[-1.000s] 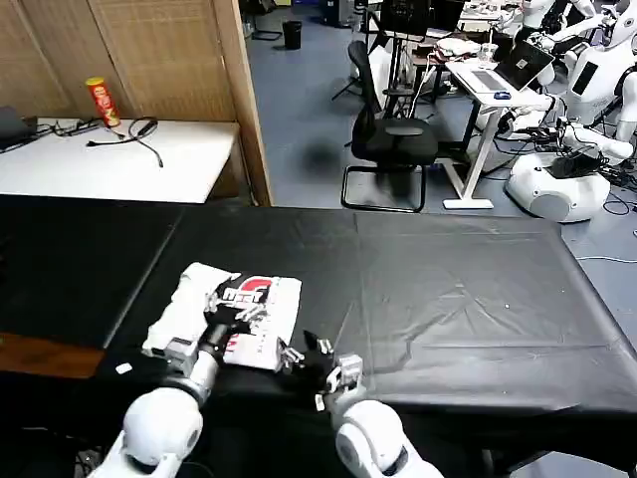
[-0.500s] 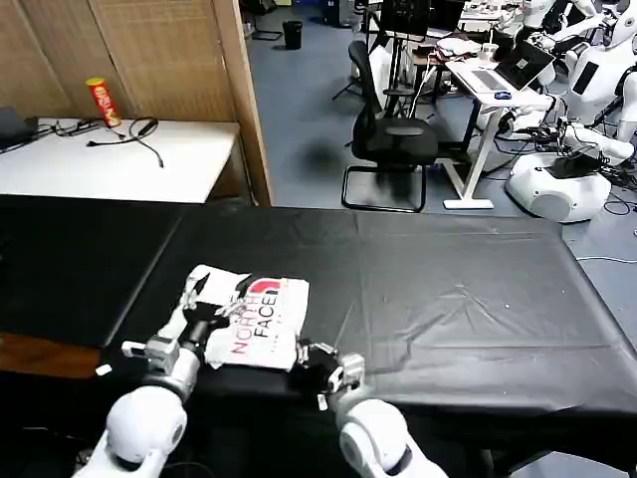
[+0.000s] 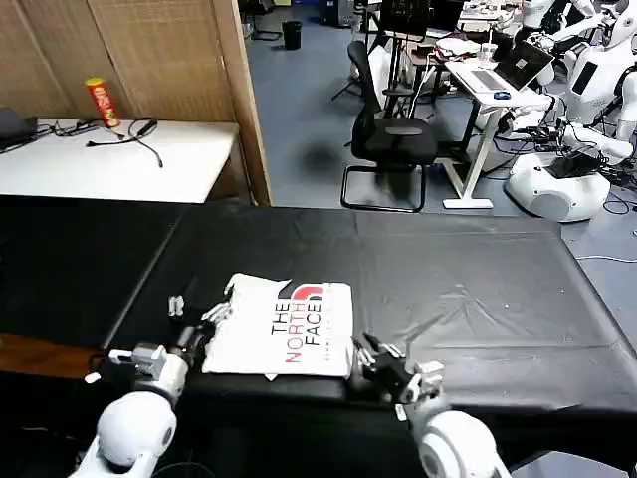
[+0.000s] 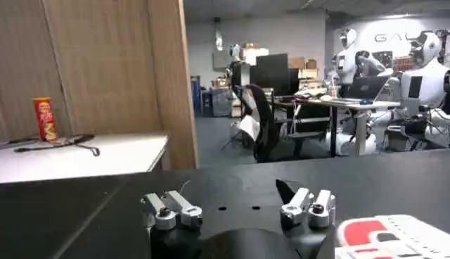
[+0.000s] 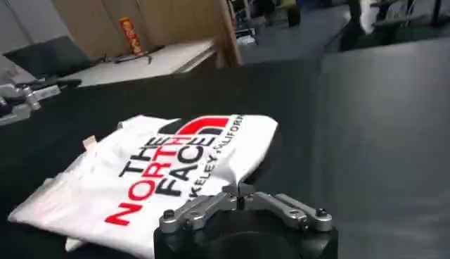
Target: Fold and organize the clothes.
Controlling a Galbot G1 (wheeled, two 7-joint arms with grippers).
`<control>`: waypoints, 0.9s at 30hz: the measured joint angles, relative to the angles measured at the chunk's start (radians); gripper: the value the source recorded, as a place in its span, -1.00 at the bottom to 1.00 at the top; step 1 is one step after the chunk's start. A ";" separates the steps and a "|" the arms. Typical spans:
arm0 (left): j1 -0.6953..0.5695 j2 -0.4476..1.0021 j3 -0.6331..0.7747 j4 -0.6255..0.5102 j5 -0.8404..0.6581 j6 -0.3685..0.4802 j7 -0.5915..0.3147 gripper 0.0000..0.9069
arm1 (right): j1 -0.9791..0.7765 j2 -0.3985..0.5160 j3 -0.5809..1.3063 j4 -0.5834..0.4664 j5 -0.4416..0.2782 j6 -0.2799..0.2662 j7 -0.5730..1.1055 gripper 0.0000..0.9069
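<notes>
Shifted rightward, folded cotton T-shirt (image 3: 284, 330) (print up) lies flat — left gripper (image 3: 196, 317), right gripper (image 3: 376, 357) both spread, empty.

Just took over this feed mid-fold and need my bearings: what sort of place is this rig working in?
Most likely a robotics lab or workshop. White humanoid robots stand parked in the background beside a desk with an open laptop, an office chair sits on the blue-grey floor, and the T-shirt lies on a table under a black cloth.

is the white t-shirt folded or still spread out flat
Folded. The T-shirt lies as a compact rectangle on the black tablecloth, print side up, no sleeves sticking out, with both claws off it.
</notes>
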 joint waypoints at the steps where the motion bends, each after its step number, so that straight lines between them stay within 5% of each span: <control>1: 0.006 0.000 -0.005 0.000 0.000 -0.001 0.006 0.94 | -0.014 -0.006 0.012 0.013 -0.015 0.009 -0.003 0.94; 10: 0.057 -0.004 -0.030 0.008 0.010 -0.047 0.008 0.94 | -0.141 -0.028 0.083 0.071 -0.190 0.185 -0.031 0.94; 20: 0.202 0.016 -0.029 -0.107 -0.028 -0.022 -0.058 0.94 | -0.317 -0.036 0.120 0.069 -0.293 0.512 0.081 0.94; 27: 0.346 0.012 -0.039 -0.182 -0.017 -0.028 -0.089 0.94 | -0.444 -0.028 0.117 0.102 -0.334 0.570 0.139 0.94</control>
